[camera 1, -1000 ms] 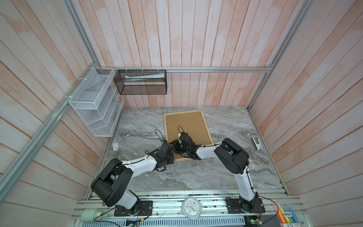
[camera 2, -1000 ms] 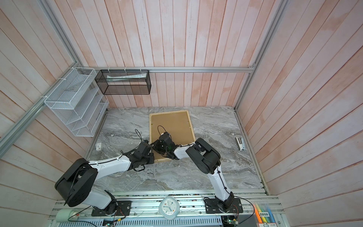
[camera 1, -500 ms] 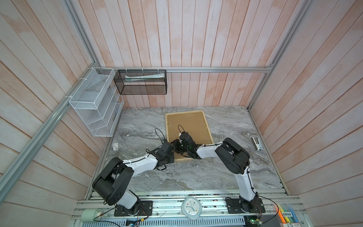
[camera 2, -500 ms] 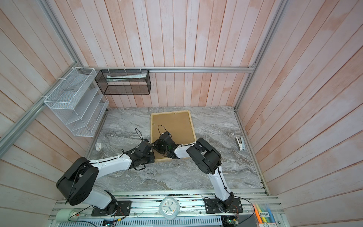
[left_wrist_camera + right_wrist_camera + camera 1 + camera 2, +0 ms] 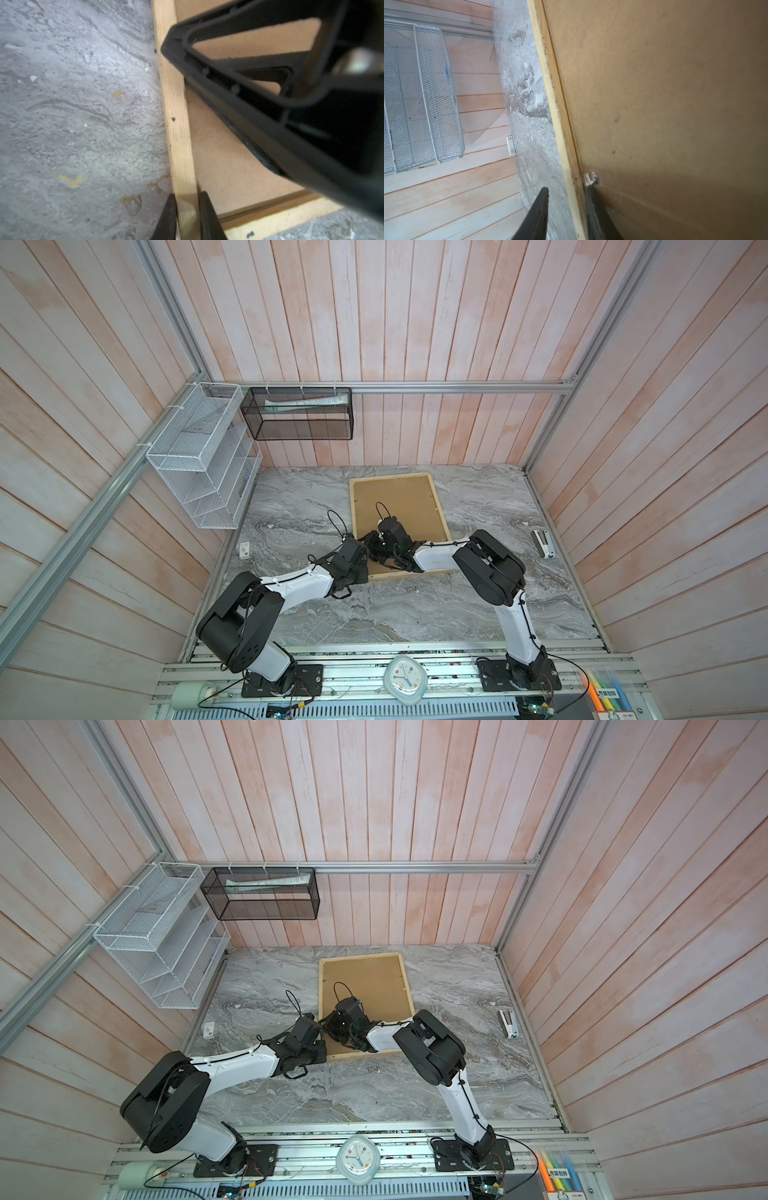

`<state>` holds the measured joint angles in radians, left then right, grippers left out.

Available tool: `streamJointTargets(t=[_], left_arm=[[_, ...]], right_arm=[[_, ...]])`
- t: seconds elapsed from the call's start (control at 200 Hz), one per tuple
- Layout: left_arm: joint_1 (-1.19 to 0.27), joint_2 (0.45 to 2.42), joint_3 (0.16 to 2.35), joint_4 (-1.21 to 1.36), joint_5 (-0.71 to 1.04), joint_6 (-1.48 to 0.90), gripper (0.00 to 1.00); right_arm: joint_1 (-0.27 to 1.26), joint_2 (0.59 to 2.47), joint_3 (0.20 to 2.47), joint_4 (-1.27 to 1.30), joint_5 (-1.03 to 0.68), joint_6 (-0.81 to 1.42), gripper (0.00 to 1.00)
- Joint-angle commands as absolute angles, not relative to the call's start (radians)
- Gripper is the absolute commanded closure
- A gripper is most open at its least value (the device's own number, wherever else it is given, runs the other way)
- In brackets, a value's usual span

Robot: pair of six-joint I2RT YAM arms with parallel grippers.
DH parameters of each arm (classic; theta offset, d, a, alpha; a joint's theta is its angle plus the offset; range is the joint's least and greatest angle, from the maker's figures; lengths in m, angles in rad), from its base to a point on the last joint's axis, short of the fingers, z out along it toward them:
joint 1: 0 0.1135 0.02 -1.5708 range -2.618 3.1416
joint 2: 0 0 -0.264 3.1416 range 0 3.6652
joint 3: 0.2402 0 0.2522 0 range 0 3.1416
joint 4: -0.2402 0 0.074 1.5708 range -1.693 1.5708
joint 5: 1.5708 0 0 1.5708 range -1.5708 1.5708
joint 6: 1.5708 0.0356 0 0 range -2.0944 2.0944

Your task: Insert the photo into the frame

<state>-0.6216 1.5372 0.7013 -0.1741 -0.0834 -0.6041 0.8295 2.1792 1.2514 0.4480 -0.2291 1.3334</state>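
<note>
Build: left arm (image 5: 299, 585), right arm (image 5: 515, 626) – white tubular links, black joint housings, black cable loops at wrists. Ends: left gripper (image 5: 188, 194), right gripper (image 5: 566, 188) – black tapered fingers.

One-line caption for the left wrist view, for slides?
Left gripper pinching the pale wood rail of the frame near a corner, brown backing board seated inside, marble tabletop alongside.

Both top views are bright, evenly lit from overhead and sharp, wall planks (image 5: 374, 323) bowing toward the edges; soft shadows lie on the table (image 5: 415, 614). In my left wrist view the frame (image 5: 176, 124) is crisp, my right arm (image 5: 301, 149) a dark blur at right. My right wrist view dims rightward.
</note>
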Motion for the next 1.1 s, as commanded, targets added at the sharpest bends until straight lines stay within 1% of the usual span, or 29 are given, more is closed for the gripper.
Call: streamJointTargets(t=[0.0,0.17,0.29,0.635,0.72,0.835,0.885,0.975,1.055,1.095], left_arm=[[-0.664,1.551,0.695,-0.148,0.125,-0.525,0.95],[-0.666,1.540,0.689,-0.145,0.125,-0.523,0.96],[-0.664,1.535,0.690,-0.175,0.062,-0.546,0.96],[-0.638,1.513,0.708,-0.181,0.015,-0.551,0.95],[-0.632,1.515,0.715,-0.189,0.008,-0.537,0.95],[-0.627,1.522,0.733,-0.203,-0.003,-0.513,0.95],[-0.624,1.525,0.740,-0.209,-0.014,-0.509,0.93],[-0.623,1.524,0.751,-0.209,-0.026,-0.500,0.85],[-0.619,1.519,0.760,-0.204,-0.032,-0.494,0.77],[-0.618,1.517,0.768,-0.205,-0.033,-0.491,0.74]], right_arm=[[0.814,2.279,1.261,0.376,-0.166,1.360,0.67],[0.804,2.286,1.255,0.394,-0.160,1.376,0.67],[0.800,2.263,1.224,0.446,-0.189,1.338,0.67],[0.767,2.055,1.018,0.699,-0.273,1.174,0.67],[0.756,1.994,1.002,0.662,-0.289,1.101,0.67],[0.744,1.890,0.976,0.548,-0.250,0.983,0.67],[0.735,1.842,0.965,0.488,-0.223,0.936,0.67],[0.710,1.756,0.934,0.394,-0.181,0.870,0.67],[0.662,1.684,0.904,0.316,-0.176,0.817,0.67],[0.629,1.652,0.890,0.275,-0.178,0.791,0.67]])
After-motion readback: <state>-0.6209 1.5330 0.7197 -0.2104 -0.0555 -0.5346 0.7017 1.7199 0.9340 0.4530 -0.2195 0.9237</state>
